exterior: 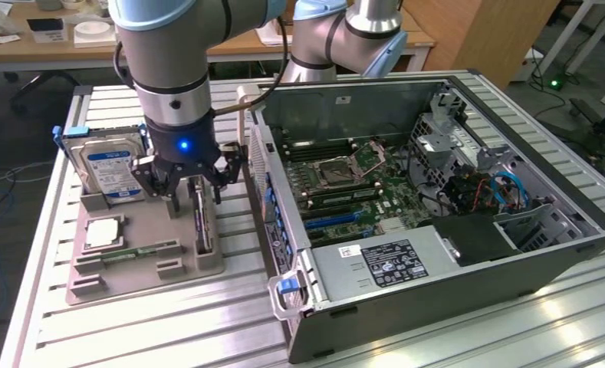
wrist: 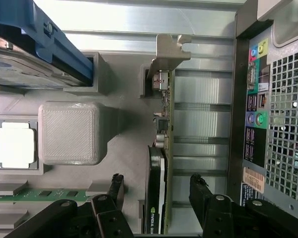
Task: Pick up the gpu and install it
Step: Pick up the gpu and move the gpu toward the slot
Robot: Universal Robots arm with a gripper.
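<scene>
Pincer (wrist: 157, 179) is hovering open astride the upright gpu (wrist: 156, 191), a seemingly stiff, light, fragile card best pinched across its faces.

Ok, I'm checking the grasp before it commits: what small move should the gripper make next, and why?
Probably close on the gpu. The gripper is open, its fingers straddle the card standing on edge in the grey tray, with gaps on both sides, so nothing is held yet.
</scene>
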